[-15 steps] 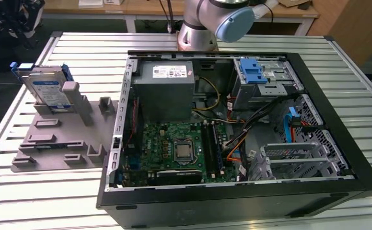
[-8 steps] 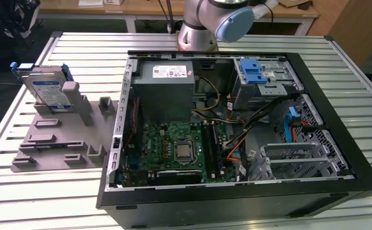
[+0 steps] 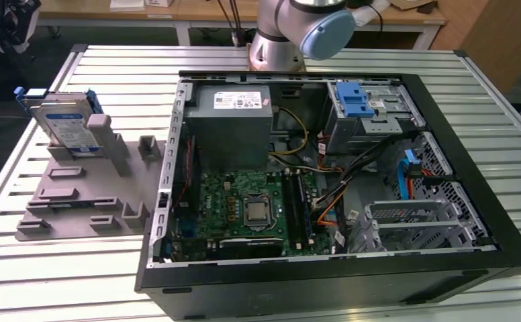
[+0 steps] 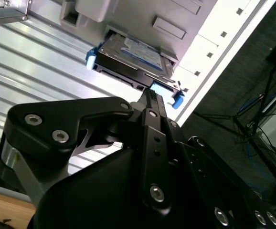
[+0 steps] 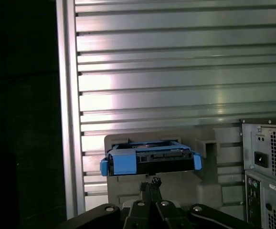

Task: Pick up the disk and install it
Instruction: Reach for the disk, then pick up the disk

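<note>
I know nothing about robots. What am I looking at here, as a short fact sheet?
Robot: grey arm with a black gripper
Disk: silver hard drive in a blue plastic frame, standing on edge in a grey plastic holder, at the exterior view's left
Gripper: facing the hard drive, apart from it
Computer: open black case, green motherboard exposed
Inside the case: silver metal cage with a blue latch
Table: slatted metal
Progress: hard drive not yet picked up

Glare is being thrown off the slatted table (image 5: 100, 90) in both wrist views. The computer case (image 3: 332, 282) is being shaded inside.
</note>
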`<state>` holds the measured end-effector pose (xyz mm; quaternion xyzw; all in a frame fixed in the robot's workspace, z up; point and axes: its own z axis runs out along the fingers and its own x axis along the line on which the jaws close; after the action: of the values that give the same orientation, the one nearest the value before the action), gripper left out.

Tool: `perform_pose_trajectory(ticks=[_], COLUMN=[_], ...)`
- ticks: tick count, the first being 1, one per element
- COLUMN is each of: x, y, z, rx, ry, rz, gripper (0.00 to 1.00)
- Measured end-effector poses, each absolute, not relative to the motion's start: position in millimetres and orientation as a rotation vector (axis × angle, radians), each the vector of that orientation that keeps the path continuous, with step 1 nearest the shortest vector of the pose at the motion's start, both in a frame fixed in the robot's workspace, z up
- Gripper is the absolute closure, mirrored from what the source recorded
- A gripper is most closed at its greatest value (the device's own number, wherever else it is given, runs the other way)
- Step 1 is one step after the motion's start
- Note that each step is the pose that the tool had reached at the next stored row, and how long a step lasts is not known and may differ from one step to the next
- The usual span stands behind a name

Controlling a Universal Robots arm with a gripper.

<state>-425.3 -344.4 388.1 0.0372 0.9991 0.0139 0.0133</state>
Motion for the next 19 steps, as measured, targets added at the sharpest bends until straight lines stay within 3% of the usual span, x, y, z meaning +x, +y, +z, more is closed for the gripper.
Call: perform_pose_trajectory(ticks=[19], x=[-436.9], y=[-344.4], z=[387.9], rx=[0.114], ry=[3.112], rz=[0.043], gripper=[0.89])
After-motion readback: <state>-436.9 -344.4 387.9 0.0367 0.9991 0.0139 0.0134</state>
